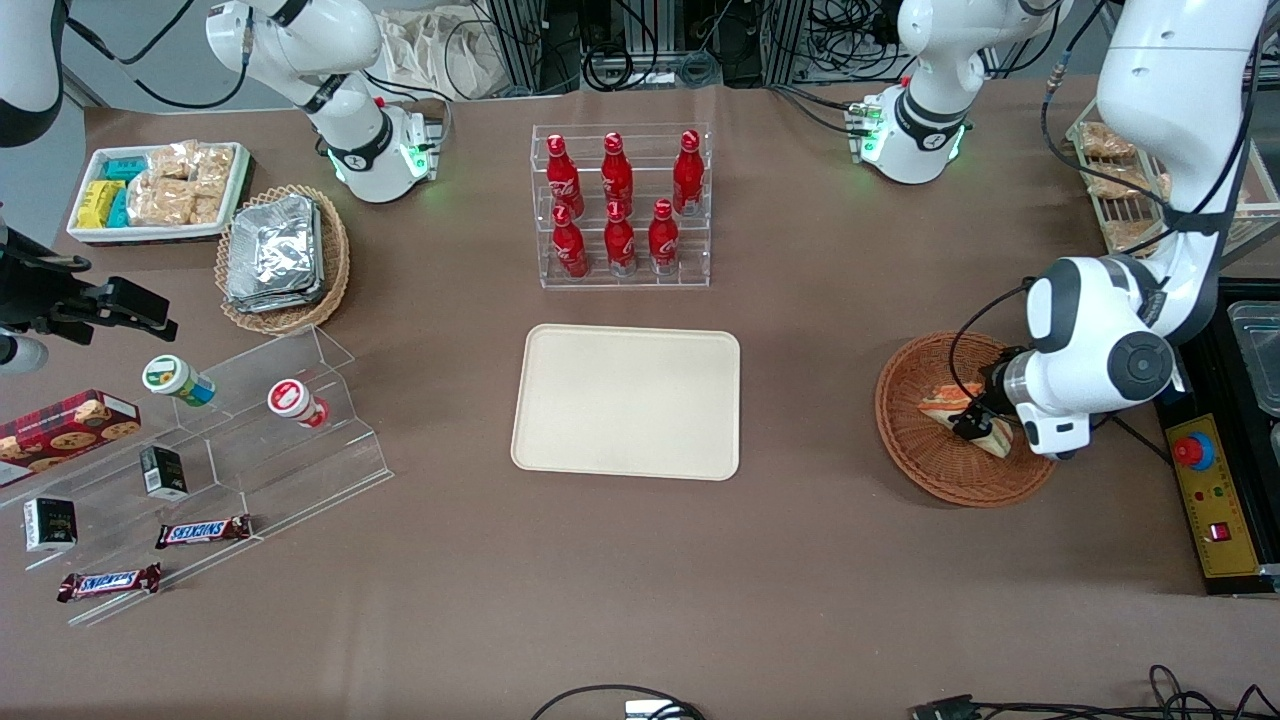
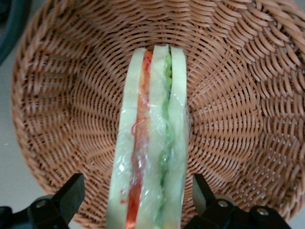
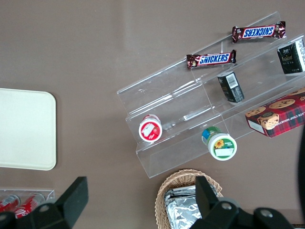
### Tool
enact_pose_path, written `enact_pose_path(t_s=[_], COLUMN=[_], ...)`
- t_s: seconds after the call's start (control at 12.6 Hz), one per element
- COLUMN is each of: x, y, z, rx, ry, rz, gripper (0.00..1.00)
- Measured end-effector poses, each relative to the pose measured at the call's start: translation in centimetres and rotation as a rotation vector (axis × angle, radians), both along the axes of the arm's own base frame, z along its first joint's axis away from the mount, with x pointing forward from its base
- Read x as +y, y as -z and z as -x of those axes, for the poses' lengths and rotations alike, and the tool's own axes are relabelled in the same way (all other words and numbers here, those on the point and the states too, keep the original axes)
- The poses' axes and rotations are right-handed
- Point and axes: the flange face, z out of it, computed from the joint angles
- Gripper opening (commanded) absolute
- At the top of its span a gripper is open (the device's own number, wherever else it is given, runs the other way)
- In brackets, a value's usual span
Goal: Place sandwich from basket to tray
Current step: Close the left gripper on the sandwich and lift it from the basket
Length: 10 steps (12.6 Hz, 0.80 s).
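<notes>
The sandwich, a plastic-wrapped wedge with pale bread and red and green filling, lies in the reddish-brown wicker basket. My gripper is above the basket and open. One dark finger hangs above and to each side of the sandwich's wide end, with a gap between each finger and the bread. In the front view the basket sits toward the working arm's end of the table, with the sandwich partly hidden under the gripper. The cream tray lies bare at the table's middle.
A clear rack of red bottles stands farther from the camera than the tray. Toward the parked arm's end are an acrylic stepped stand with snacks, a tan basket of foil packs and a white snack tray. A control box lies beside the basket.
</notes>
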Motion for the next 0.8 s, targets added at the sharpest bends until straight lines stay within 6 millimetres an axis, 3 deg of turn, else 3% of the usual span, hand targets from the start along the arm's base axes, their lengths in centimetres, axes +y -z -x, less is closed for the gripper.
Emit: enact_pose_path(t_s=[0.16, 0.24, 0.56, 0.8], x=[0.1, 0.3, 0.4, 0.7], y=[1.0, 1.2, 0.8, -2.7], z=[-0.4, -0.4, -0.7, -1.9], rx=[-0.028, -0.034, -0.046, -0.040], ry=[0.027, 0.041, 0.088, 0.184], rz=[-0.019, -0.032, -0.040, -0.036], gripper=[0.20, 0.00, 0.00, 0.00])
